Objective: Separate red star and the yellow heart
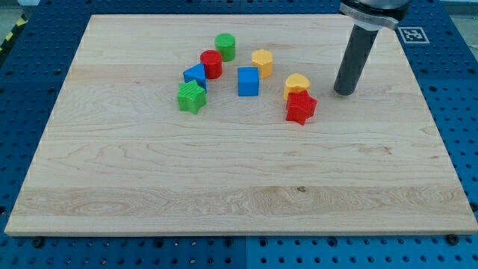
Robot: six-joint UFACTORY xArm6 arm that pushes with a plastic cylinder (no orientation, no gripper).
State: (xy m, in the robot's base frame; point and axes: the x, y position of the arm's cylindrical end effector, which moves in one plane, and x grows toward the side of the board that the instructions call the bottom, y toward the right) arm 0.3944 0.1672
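The red star [301,107] lies right of the board's middle. The yellow heart [296,83] sits just above it, touching it. My tip [344,92] rests on the board to the right of the yellow heart, a short gap away, touching neither block.
A wooden board [224,187] on a blue pegboard table. Left of the pair lie a blue cube [248,81], a yellow hexagon [262,62], a green cylinder [225,46], a red cylinder [211,64], a small blue block [195,75] and a green star [192,97].
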